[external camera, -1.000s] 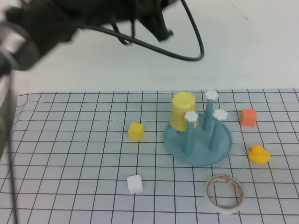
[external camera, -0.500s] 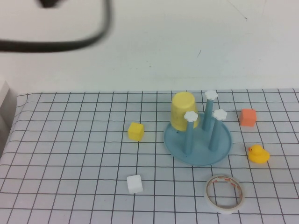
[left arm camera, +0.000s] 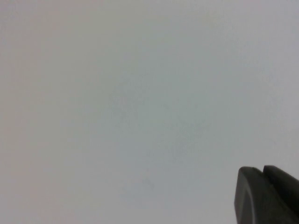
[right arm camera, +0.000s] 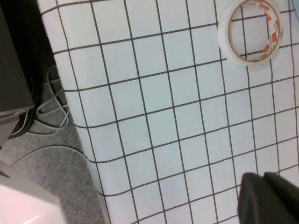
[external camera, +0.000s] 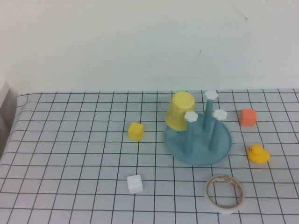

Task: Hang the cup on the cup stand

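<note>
The yellow cup [external camera: 179, 111] hangs upside down and slightly tilted over the back left peg of the blue cup stand [external camera: 198, 144], whose other three white-capped pegs stand free. Neither arm shows in the high view. In the left wrist view my left gripper [left arm camera: 262, 171] is shut, empty, and faces only a blank pale wall. In the right wrist view my right gripper [right arm camera: 264, 176] is shut and empty above the checkered cloth near the table's edge.
A small yellow cube [external camera: 136, 131] lies left of the stand, a white cube [external camera: 134, 184] nearer the front. An orange cube [external camera: 248, 117] and yellow duck [external camera: 258, 154] sit to the right. A white tape ring [external camera: 224, 193] [right arm camera: 251, 29] lies in front. Floor and cables [right arm camera: 49, 112] show past the edge.
The left arm and its cable have lifted out of the high view's top. The cup now leans a little more to the right on its peg.
</note>
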